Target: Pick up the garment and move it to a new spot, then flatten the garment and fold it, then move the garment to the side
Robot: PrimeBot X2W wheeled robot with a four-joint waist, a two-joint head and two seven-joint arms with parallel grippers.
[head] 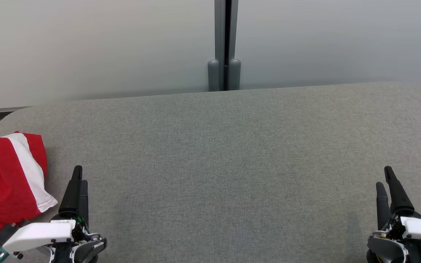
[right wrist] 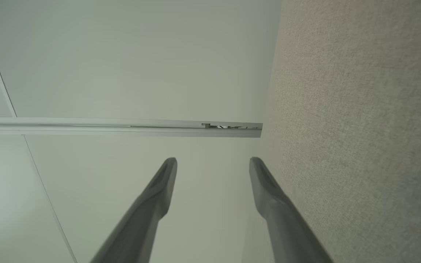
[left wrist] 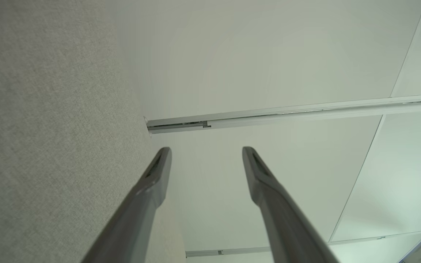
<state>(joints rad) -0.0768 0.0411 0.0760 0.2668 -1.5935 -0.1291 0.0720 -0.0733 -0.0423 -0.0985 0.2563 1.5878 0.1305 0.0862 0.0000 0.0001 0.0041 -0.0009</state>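
Observation:
A red garment (head: 2,182) with a white band lies bunched at the left edge of the grey fabric surface (head: 225,153), partly cut off by the head view's border. My left gripper (head: 79,175) hovers just to its right, apart from the cloth, open and holding nothing. In the left wrist view its fingers (left wrist: 206,149) stand wide apart, pointing toward the pale wall. At the lower right, my right gripper (head: 384,177) is open and empty. Its spread fingers (right wrist: 213,160) point at the wall in the right wrist view, with the grey surface (right wrist: 360,128) alongside.
A pale partition wall (head: 86,47) runs behind the surface, with a grey vertical post (head: 225,44) and two rounded caps at its middle. The surface's far edge curves down at both corners. A wide stretch of grey fabric lies between the grippers.

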